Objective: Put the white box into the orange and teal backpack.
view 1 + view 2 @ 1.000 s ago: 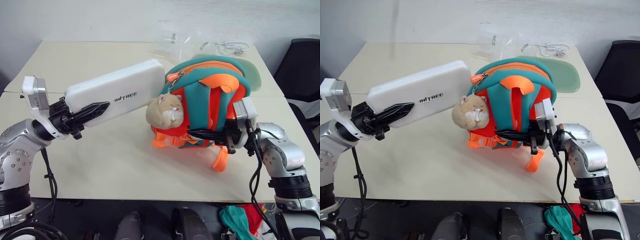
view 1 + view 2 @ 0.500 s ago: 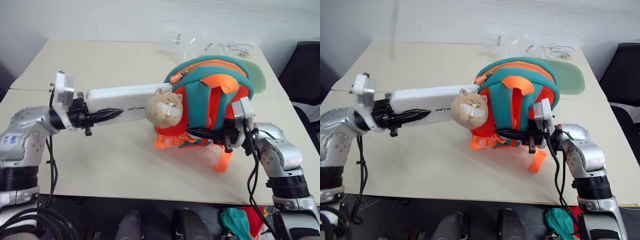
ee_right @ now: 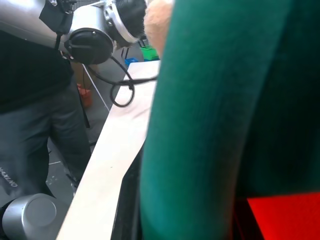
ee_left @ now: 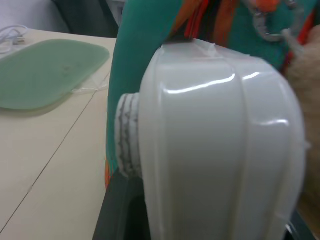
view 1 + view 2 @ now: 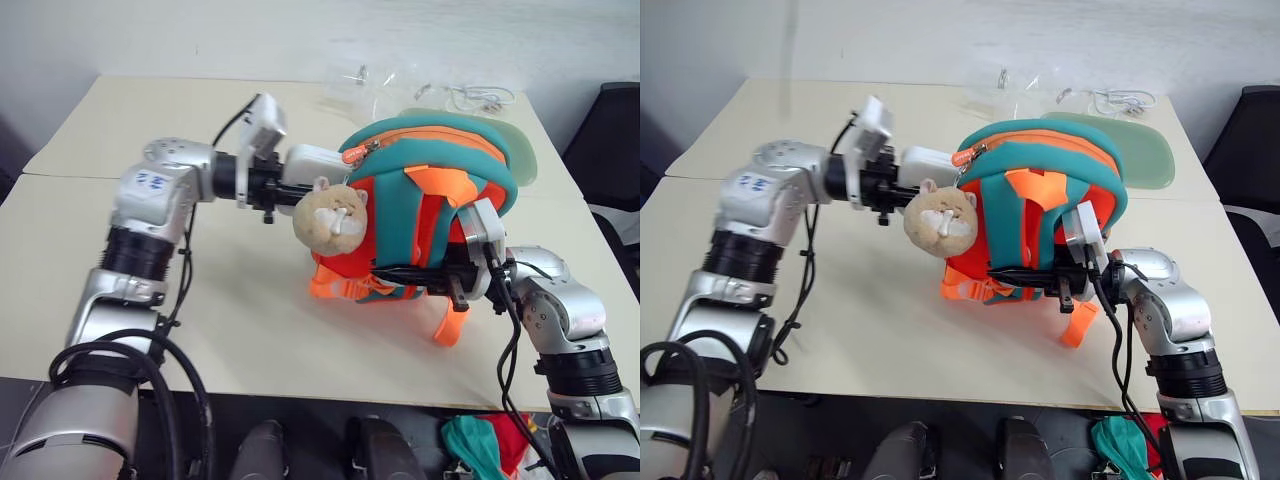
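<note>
Fingers of the left gripper (image 5: 283, 190) clench the near end of the white box (image 5: 312, 162), whose far end is hidden behind the side of the orange and teal backpack (image 5: 430, 200), beside the zipper pull and apparently going into the opening there. The right gripper (image 5: 415, 272) is clamped shut on the backpack's strap side, holding the bag propped upright on the table (image 5: 250, 320). The box is long, about as long as the bag is wide, so it could jam on the zipper edge or bunch the soft fabric; a hard push might then tip the bag or pull it out of the right gripper. The plush charm (image 5: 333, 217) hangs just below the box and could snag. Glossy, rigid and rounded at the corners, the box looks slippery, while the backpack is orange with teal trim and looks soft.
</note>
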